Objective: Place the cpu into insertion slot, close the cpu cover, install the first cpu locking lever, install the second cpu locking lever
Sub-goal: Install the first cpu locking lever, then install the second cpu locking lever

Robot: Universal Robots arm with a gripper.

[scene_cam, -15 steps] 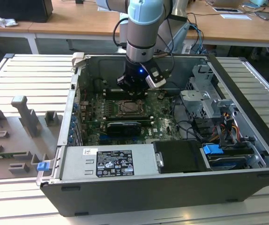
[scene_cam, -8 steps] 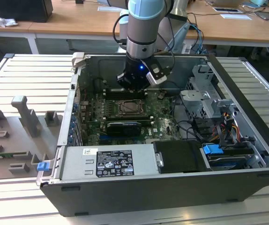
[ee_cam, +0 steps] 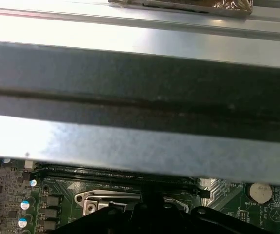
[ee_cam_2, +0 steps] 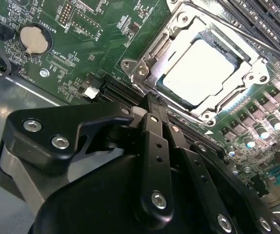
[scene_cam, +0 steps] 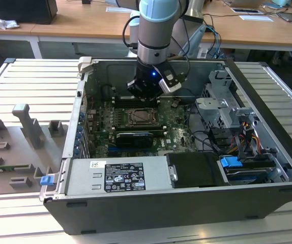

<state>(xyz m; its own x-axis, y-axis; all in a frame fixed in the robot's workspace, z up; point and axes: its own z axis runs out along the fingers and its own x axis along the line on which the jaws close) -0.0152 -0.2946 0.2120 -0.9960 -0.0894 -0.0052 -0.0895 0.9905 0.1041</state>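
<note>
A: Near end first. Second wrist view: claw (ee_cam_2: 152,105) black, fingers pressed together to a narrow tip, nothing between them. Tip sits just off the edge of the cpu cover (ee_cam_2: 154,51).

B: Cover down?

A: Yes, silver frame lies flat over the insertion slot (ee_cam_2: 223,41), and the cpu (ee_cam_2: 198,73) shows pale through the cut-out, seated inside. Green motherboard (ee_cam_2: 76,44) around it, round coin battery (ee_cam_2: 34,40) off to one side.

B: Levers?

A: Can't tell if they're latched.

B: First wrist view add anything?

A: Just a sliver of the cover (ee_cam: 93,201) and board behind the dark claw body, coin battery (ee_cam: 260,192) again, blue-topped capacitors (ee_cam: 25,204). Beyond that the grey case wall (ee_cam: 140,97).

B: Exterior?

A: That one gives the layout. Open computer case (scene_cam: 151,213) lying on the slatted desk (scene_cam: 29,81), power supply (scene_cam: 118,175) at the near side. Mid-case, black card (scene_cam: 133,138), then socket with cover (scene_cam: 142,117) behind it. Arm comes down from above, claw (scene_cam: 145,94) just past the socket's far edge. Grey fixture blocks (scene_cam: 26,127) on the exterior view's left, wooden desks (scene_cam: 85,20) farthest back.
</note>
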